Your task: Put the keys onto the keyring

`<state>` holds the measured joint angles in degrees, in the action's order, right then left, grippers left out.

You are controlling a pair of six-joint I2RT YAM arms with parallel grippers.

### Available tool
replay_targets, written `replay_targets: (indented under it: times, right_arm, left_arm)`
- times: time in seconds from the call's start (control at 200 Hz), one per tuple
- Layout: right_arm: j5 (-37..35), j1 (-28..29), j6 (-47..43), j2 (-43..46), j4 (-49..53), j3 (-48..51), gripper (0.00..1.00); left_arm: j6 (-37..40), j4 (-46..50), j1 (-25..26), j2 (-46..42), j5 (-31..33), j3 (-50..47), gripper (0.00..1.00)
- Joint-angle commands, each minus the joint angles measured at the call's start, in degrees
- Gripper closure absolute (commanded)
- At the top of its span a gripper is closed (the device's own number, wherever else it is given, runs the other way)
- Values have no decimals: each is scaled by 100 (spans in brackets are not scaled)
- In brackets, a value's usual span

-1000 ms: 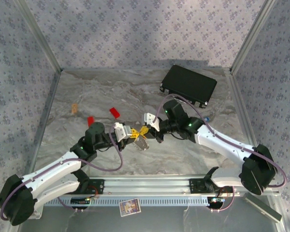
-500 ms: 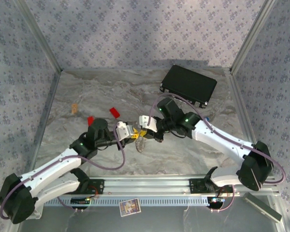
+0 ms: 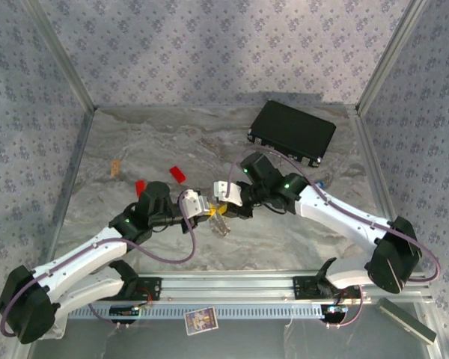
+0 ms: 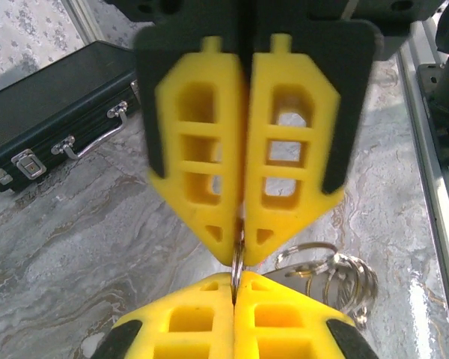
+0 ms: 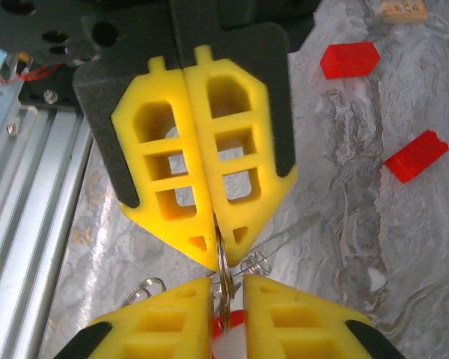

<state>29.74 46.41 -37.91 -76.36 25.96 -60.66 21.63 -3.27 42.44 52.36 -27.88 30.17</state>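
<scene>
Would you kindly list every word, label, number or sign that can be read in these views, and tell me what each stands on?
No text can be read in any view.
Card at the near edge: a printed picture, any lettering too small to read.
Tan tile: faint marks, too blurred to read.
Black case: no label or brand visible.

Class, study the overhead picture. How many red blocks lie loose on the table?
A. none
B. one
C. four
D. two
D: two red blocks lie on the table, the second just left of the first, beyond the left arm.
</scene>
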Motion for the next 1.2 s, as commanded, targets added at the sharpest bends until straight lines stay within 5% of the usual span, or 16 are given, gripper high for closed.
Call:
replay_targets:
  times: [0.0,0.285,0.53,0.859,0.989,1.194]
  right_arm:
    - [177,-99,225,265,-210,236,77]
    - [148,-141,290,267,-240,314,82]
    - [154,-158,279,227,-216,308,96]
    - [123,-157,297,-110,-199,291,96]
    - [207,-171,382,-87,-234,319,94]
    - [372,-260,516,317,-599,566,76]
  left_arm:
    - [29,-249,3,20,-235,106,100]
    - [-27,-398,3,38,-274,15,100]
    - [-27,-401,10,19,-314,6,100]
    - [-235,-855,3,46,-603,-87,100]
    - [-341,-1067,8,3,-665,-202,100]
    - [-382,-1161,5,-2,-555,-343,100]
